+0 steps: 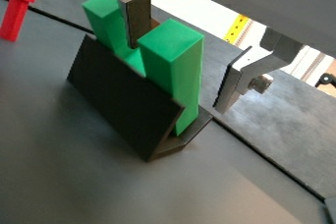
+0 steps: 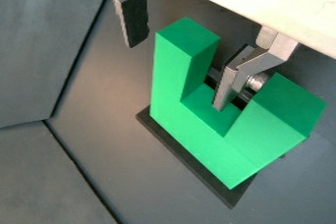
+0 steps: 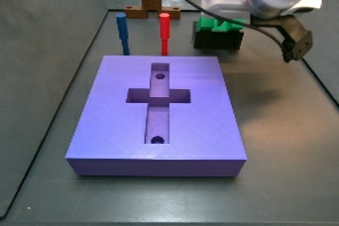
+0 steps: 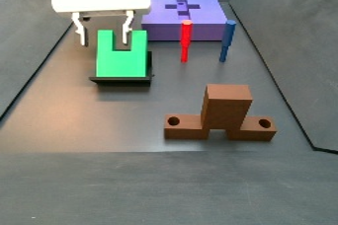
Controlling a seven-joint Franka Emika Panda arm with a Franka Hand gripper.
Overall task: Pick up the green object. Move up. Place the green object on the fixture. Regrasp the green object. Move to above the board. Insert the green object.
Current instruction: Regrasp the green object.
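In a wrist view the green object (image 1: 147, 51) leans on the dark fixture (image 1: 125, 105), prongs up, with one finger (image 1: 136, 24) of the hand (image 1: 197, 56) down in the notch between the prongs and the other finger out past the far prong, clear of it; in another wrist view the same U-shaped piece (image 2: 230, 120) sits with one silver finger (image 2: 243, 76) in the notch and the other finger (image 2: 132, 17) apart from the outer face, so the hand (image 2: 188, 49) is wide and holds nothing; in a side view the hand (image 3: 228, 17) hangs over the green piece (image 3: 219, 27) near the bench's far edge, beyond the purple board (image 3: 99, 131), with the red peg (image 3: 165, 30) and blue peg (image 3: 122, 30) to the left of the green piece; in another side view the fingers straddle the piece (image 4: 122, 59) on the fixture (image 4: 122, 77), the brown wooden stand (image 4: 224, 112) well apart. Judged from this, the regrasp is at hand, and a closing finger meeting the prong first could tip the piece off its rest or clamp it skewed, spoiling the fit into the cross-shaped cutout (image 3: 157, 95)
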